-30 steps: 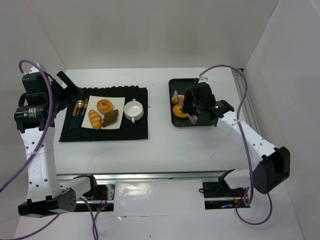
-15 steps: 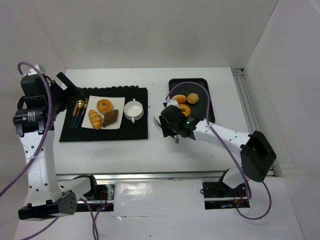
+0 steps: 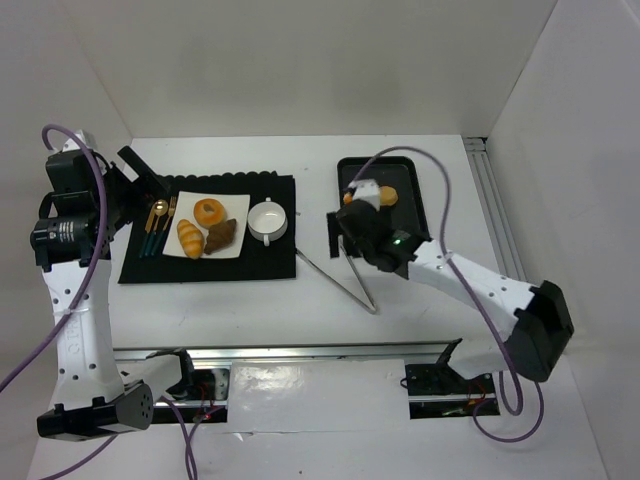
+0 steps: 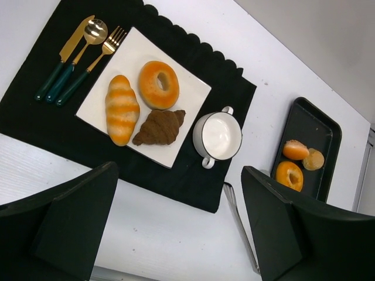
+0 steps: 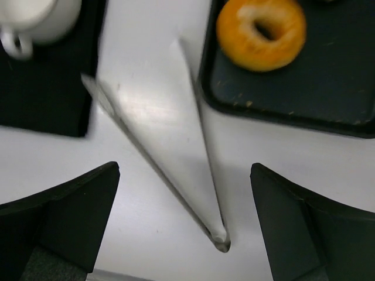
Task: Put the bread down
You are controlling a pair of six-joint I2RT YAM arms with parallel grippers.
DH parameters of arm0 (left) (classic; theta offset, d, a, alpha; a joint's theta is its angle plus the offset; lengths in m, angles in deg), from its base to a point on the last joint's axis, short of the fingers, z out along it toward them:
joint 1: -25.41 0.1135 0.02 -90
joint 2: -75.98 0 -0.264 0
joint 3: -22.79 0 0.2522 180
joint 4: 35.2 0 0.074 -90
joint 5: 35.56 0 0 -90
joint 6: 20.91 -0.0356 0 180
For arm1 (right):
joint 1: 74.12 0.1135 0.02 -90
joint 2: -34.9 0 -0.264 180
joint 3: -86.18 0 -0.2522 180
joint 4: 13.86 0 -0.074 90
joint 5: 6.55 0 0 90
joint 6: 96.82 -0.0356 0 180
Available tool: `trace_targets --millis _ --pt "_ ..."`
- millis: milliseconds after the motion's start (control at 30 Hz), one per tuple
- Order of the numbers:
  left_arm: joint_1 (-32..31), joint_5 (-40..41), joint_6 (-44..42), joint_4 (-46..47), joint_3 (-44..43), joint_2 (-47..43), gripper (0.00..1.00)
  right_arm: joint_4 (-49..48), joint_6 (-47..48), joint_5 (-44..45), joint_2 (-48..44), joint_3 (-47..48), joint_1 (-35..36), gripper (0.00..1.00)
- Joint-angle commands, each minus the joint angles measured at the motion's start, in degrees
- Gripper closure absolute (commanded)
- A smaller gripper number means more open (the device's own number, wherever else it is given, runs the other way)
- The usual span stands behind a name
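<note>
Three breads lie on the white plate (image 3: 235,205): a striped roll (image 3: 189,238), a ring-shaped bread (image 3: 209,211) and a dark croissant (image 3: 221,234). The black tray (image 4: 304,120) holds a ring bread (image 4: 289,175) and two buns (image 4: 296,150). Metal tongs (image 3: 345,280) lie flat on the table between mat and tray, spread in a V. My right gripper (image 5: 184,170) hovers open over the tongs (image 5: 176,140) with nothing in it, and the ring bread (image 5: 261,24) shows beyond. My left gripper (image 4: 179,170) stays open, high over the mat's left side.
A black placemat (image 3: 270,262) carries the plate, a white two-handled bowl (image 3: 267,219) and gold cutlery (image 3: 157,225). White walls close in the back and both sides. A metal rail (image 3: 300,352) runs along the near edge.
The right gripper carried the tongs from over the tray to the table left of it, then opened. The tongs now lie loose on the table. The left arm barely moved.
</note>
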Motion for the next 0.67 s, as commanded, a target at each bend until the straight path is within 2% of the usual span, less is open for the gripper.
trace_targets --millis 0,100,133,200,233,333,633 --pt "0.3 -2.4 -0.6 2.5 -0.1 0.2 0.00 4.9 -6.1 9.6 -5.8 5.3 -7.2 0.00" --pt "0.3 -2.4 -1.1 2.5 0.5 0.2 0.00 6.9 -11.6 7.6 -9.1 4.8 -14.3 0.00" --pt "0.3 -2.4 -1.1 2.5 0.5 0.2 0.00 6.9 -12.5 5.4 -10.4 4.3 -20.4 0.00" --pt "0.3 -3.6 -1.8 2.5 0.5 0.8 0.00 6.9 -13.6 -2.5 -11.5 1.7 -26.7 0.00" --pt "0.3 -4.7 -1.8 2.5 0.5 1.3 0.00 5.8 -13.6 -5.7 -12.0 -0.7 -32.4 0.00" --pt "0.3 -5.8 -2.5 2.5 0.5 3.3 0.00 5.1 -13.6 -14.2 -12.0 -4.3 -39.4 0.00" --pt "-1.5 -4.7 -4.7 3.9 5.7 7.0 0.00 2.8 -11.1 -18.9 -9.2 -11.0 -43.3 0.01"
